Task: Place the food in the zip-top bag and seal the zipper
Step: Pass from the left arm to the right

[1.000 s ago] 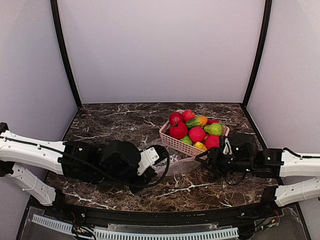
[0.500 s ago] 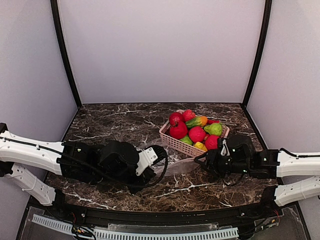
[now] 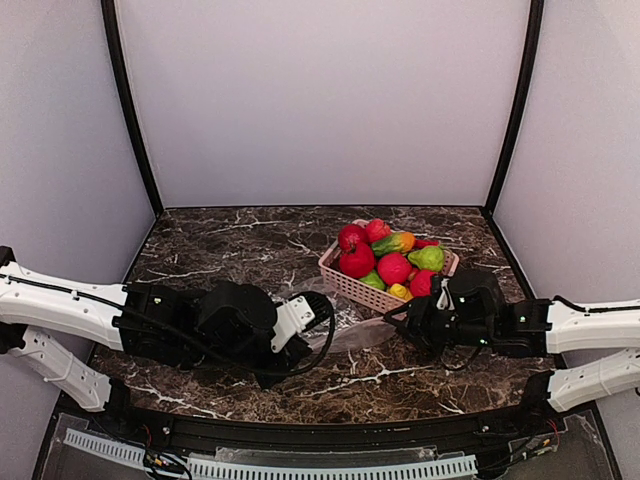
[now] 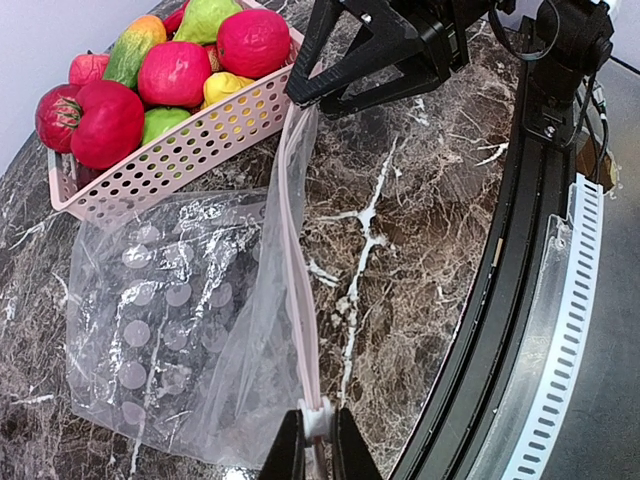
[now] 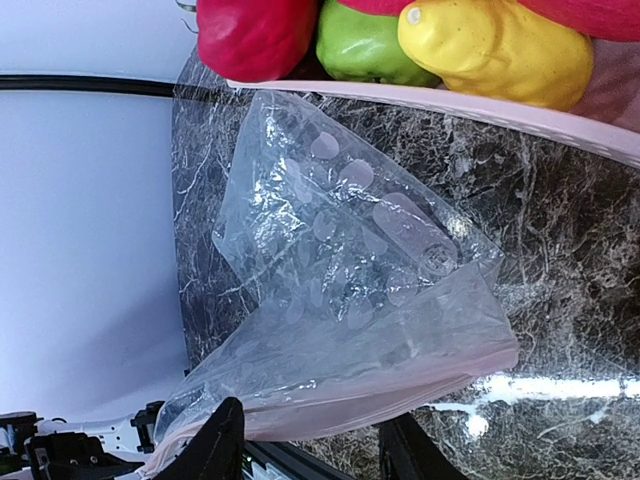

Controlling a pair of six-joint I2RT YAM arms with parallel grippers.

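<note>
Along the bottom of the top view, a black curved rail (image 3: 320,428) closing off the counter (image 3: 230,245) at its near edge. Just above it, left arm (image 3: 70,305) and right arm (image 3: 590,325) low and nearly flat, reaching inward from the frame's two sides toward the middle. Between their tips only a short gap, taken up by the bag (image 3: 352,336).

Left end effector (image 4: 312,452), bottom centre of its wrist view: clamped together on the near end of the zipper (image 4: 293,250). From there the strip taut and lifted off the counter, running up the frame to the right end effector (image 4: 312,98). Fingers there spread apart, straddling the zipper's far end; touching it or not, cannot tell. Same in the right wrist view: fingers (image 5: 222,445) wide at the bottom edge, with the pink strip across between them.

Rest of the bag slack on the counter left of the zipper, far edge just beside the basket (image 4: 180,150). Food (image 4: 175,72) heaped in the basket, upper left of the left wrist view, right of centre from above. Open marble left of the basket and behind it, up to the pale walls (image 3: 320,100).
</note>
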